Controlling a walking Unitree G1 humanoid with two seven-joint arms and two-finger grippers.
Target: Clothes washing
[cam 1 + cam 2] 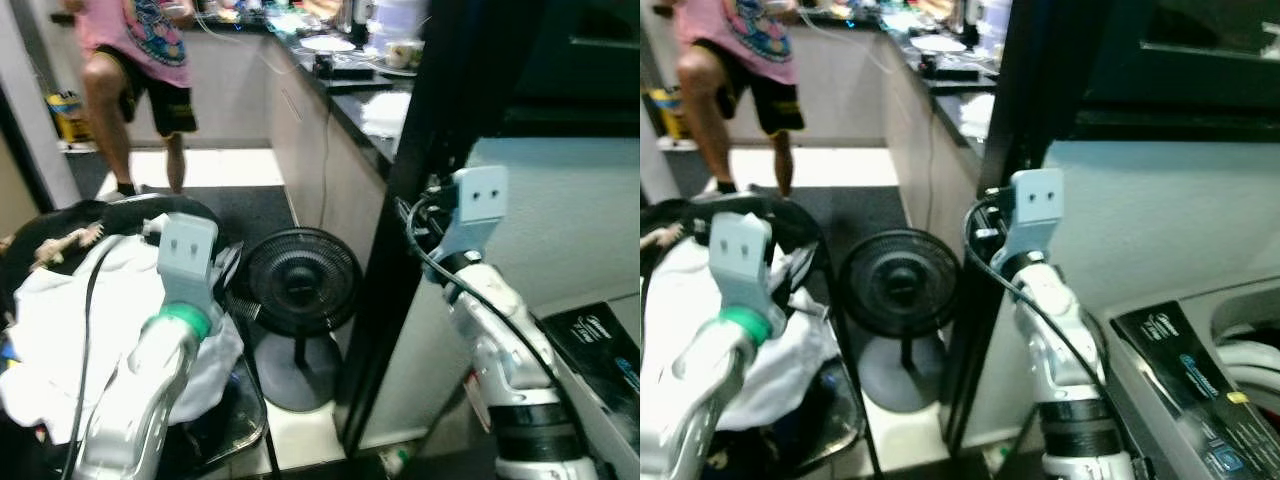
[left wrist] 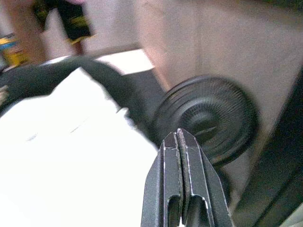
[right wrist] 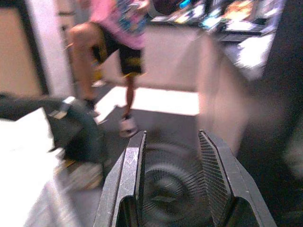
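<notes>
White clothes (image 1: 70, 330) lie heaped in a dark laundry basket (image 1: 120, 212) at my lower left. My left arm is raised over that heap; in its wrist view the left gripper (image 2: 180, 142) is shut with nothing between its fingers, pointing past the white cloth (image 2: 61, 151) toward a floor fan. My right arm is raised in front of the white washing machine (image 1: 1160, 260); its control panel (image 1: 1185, 375) lies at the lower right. In the right wrist view the right gripper (image 3: 171, 161) stands open and empty, aimed at the fan.
A black floor fan (image 1: 300, 285) stands on the floor between basket and a dark vertical post (image 1: 420, 180). A person in a pink shirt (image 1: 140, 60) stands at the back left. A kitchen counter (image 1: 350, 70) carries plates and dishes.
</notes>
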